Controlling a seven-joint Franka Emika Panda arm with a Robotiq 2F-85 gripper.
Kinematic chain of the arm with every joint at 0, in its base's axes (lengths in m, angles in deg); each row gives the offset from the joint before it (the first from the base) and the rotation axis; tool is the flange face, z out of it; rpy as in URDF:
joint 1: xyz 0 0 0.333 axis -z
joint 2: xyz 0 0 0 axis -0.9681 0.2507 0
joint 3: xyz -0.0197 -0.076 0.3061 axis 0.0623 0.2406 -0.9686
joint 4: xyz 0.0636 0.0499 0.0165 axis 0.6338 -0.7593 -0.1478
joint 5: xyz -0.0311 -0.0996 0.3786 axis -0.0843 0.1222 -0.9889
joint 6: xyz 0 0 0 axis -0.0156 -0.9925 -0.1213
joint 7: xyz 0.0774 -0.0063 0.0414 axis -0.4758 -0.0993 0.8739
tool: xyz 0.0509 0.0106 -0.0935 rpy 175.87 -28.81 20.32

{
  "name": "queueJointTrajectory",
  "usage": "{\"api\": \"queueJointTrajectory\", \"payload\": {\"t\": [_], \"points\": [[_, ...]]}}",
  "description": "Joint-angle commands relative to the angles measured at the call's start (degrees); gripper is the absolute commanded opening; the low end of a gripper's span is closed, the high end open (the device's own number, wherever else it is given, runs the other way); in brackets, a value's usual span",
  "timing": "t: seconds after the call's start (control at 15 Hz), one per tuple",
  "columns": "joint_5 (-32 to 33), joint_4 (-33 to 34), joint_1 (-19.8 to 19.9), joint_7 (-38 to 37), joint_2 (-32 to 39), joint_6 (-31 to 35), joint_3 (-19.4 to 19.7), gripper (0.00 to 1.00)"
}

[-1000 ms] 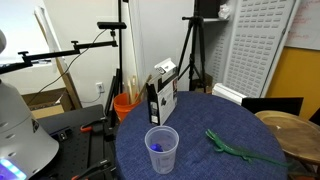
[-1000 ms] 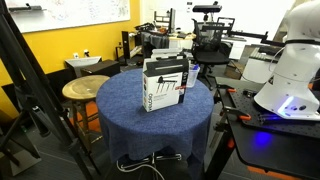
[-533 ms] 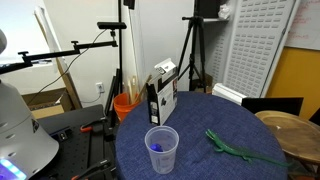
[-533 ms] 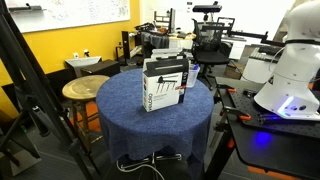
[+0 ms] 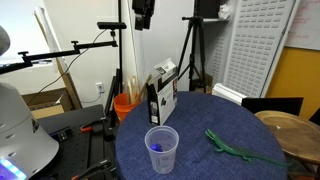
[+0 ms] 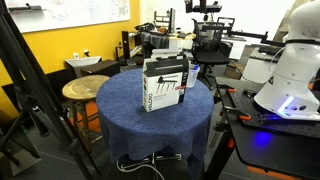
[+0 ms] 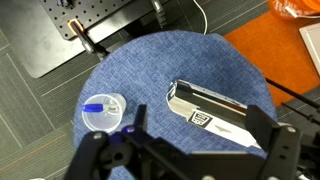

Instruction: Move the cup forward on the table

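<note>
The cup [image 5: 161,148] is a clear bluish tumbler with a small purple-blue bit inside it. It stands upright near the front edge of the round blue table [image 5: 225,118]. In the wrist view the cup [image 7: 103,112] sits at the left of the table [image 7: 175,60]. My gripper [image 7: 200,135] is open and empty, high above the table, with its fingers spread over the box. In an exterior view the gripper [image 5: 144,12] shows at the top edge, well above the cup. The cup shows partly in the exterior view from behind the box.
A black-and-white box [image 5: 162,95] stands upright behind the cup and also shows in the wrist view [image 7: 225,112] and an exterior view [image 6: 166,84]. A green toy lizard [image 5: 235,150] lies beside the cup. An orange bucket [image 5: 125,103], a wooden stool [image 6: 83,90] and tripods surround the table.
My gripper has come into view at the top of an exterior view. The cup, box and lizard have not moved.
</note>
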Motion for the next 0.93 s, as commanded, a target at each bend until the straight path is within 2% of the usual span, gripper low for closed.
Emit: {"api": "queueJointTrajectory", "payload": {"t": [0.0, 0.4, 0.87], "points": [[1.8, -3.6, 2.0, -0.7, 0.8, 5.1, 1.5, 1.00], [6.9, -9.7, 4.7, -2.2, 3.1, 14.8, 2.9, 1.00], [9.8, -14.5, 7.9, -2.8, 6.2, 19.5, 6.3, 1.00]]}}
